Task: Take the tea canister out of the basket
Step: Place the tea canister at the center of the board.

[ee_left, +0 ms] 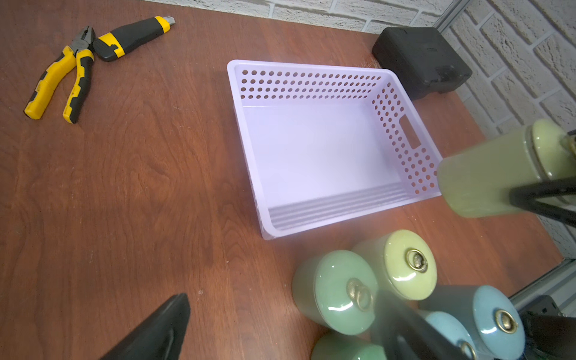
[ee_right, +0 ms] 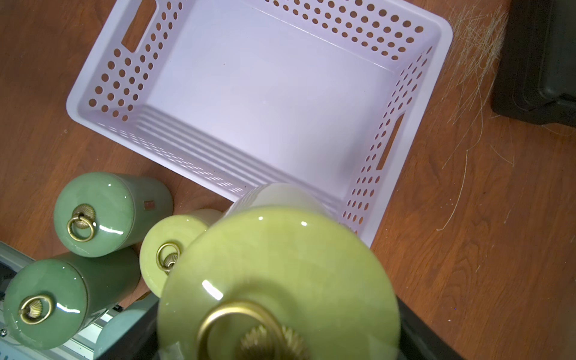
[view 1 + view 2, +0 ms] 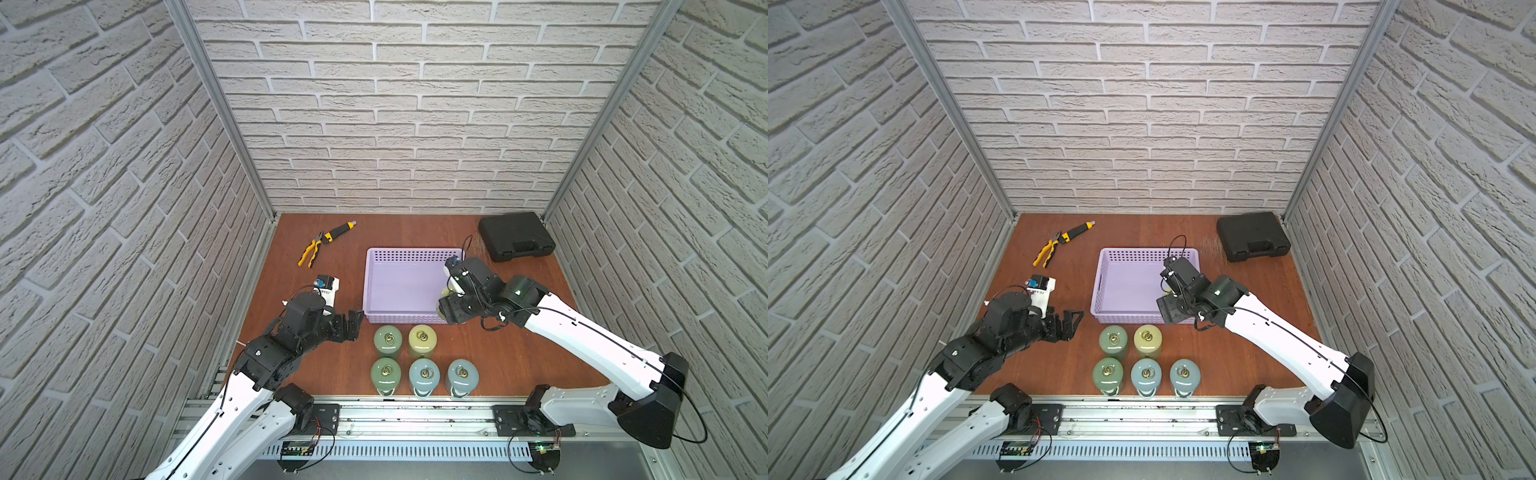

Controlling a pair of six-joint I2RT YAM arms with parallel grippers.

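Five canisters [image 3: 424, 376] on table [image 3: 498, 357]; right gripper [image 3: 448, 303] holds sixth canister [image 2: 277, 265].

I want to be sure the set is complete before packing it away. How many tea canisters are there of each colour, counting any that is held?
Green canisters: 2
Yellow-green canisters: 2, one held in the air
Blue canisters: 2
Total: 6
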